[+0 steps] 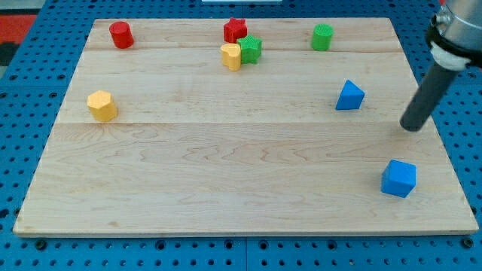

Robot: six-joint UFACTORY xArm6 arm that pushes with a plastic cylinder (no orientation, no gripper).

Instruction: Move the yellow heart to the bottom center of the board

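Observation:
The yellow heart sits near the view's top centre of the wooden board. It touches a green star-like block on its right, and a red star-like block stands just above both. My tip rests on the board near the right edge, far to the right of the yellow heart. The tip is to the right of and a little below the blue triangle, and above the blue cube.
A red cylinder stands at the top left. A green cylinder stands at the top right. A yellow hexagon block sits at the left. A blue pegboard surrounds the board.

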